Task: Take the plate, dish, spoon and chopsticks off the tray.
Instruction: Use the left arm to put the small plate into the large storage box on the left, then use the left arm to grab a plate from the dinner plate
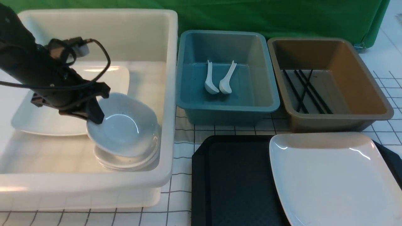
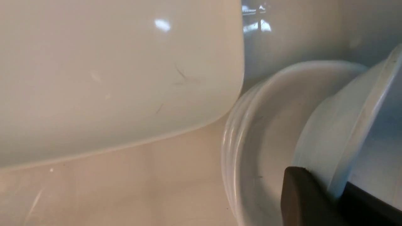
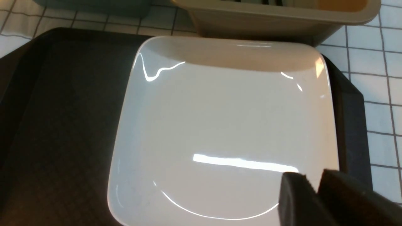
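Note:
A large white plate [image 1: 333, 179] [image 3: 226, 125] lies on the right half of the black tray [image 1: 232, 182] [image 3: 62, 125]. My right gripper [image 3: 311, 179] hovers over the plate's edge, a narrow gap between its fingers and nothing in it; the front view does not show it. Inside the white bin [image 1: 169, 94], my left gripper [image 1: 94, 114] [image 2: 336, 188] is shut on the rim of a small white dish [image 1: 125, 125] [image 2: 345, 125], held tilted over a stack of similar dishes [image 1: 125, 161] [image 2: 267, 125]. Two white spoons [image 1: 211, 80] lie in the teal bin [image 1: 226, 106]. Black chopsticks [image 1: 306, 91] lie in the brown bin [image 1: 329, 122].
Another large white plate [image 1: 47, 119] [image 2: 110, 78] lies flat in the white bin, beside the stack. The three bins stand in a row behind and left of the tray on a gridded white tabletop [image 1: 179, 201]. A green cloth [image 1: 267, 15] hangs at the back.

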You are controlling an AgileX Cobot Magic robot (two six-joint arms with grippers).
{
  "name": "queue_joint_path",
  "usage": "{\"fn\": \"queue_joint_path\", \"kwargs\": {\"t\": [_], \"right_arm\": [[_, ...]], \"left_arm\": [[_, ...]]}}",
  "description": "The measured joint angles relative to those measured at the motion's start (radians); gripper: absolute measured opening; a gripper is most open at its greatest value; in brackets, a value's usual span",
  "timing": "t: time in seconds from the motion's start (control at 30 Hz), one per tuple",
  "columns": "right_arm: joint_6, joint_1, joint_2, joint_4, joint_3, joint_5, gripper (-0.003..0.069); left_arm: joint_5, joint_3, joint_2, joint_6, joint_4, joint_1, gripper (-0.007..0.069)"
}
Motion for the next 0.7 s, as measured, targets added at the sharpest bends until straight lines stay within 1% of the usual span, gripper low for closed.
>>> {"fn": "queue_joint_path", "kwargs": {"t": [0.27,0.3,0.4,0.43,0.53,0.57,0.6,0.63,0.67,0.7], "right_arm": [[0.000,0.000,0.000,0.000,0.000,-0.001,0.0133],[0.000,0.000,0.000,0.000,0.000,-0.001,0.0134],[0.000,0.000,0.000,0.000,0.000,-0.001,0.0135],[0.000,0.000,0.000,0.000,0.000,-0.001,0.0135],[0.000,0.000,0.000,0.000,0.000,-0.001,0.0137],[0.000,0.000,0.000,0.000,0.000,-0.001,0.0139],[0.000,0.000,0.000,0.000,0.000,-0.001,0.0139],[0.000,0.000,0.000,0.000,0.000,-0.001,0.0142],[0.000,0.000,0.000,0.000,0.000,-0.001,0.0142],[0.000,0.000,0.000,0.000,0.000,-0.001,0.0144]], "left_arm": [[0.014,0.000,0.075,0.019,-0.010,0.000,0.0025],[0.014,0.000,0.078,0.020,-0.010,0.000,0.0033],[0.016,0.000,0.085,0.024,-0.005,0.000,0.0087],[0.016,0.000,0.085,0.024,-0.004,0.000,0.0092],[0.032,0.000,0.085,0.026,-0.003,0.000,0.0194],[0.039,0.000,0.085,0.026,-0.003,0.000,0.0245],[0.040,0.000,0.085,0.026,-0.001,0.000,0.0253],[0.055,-0.007,0.085,0.026,0.008,0.000,0.0312],[0.060,-0.008,0.085,0.026,0.009,0.000,0.0320],[0.083,-0.027,0.085,0.024,0.025,0.000,0.0376]]}}
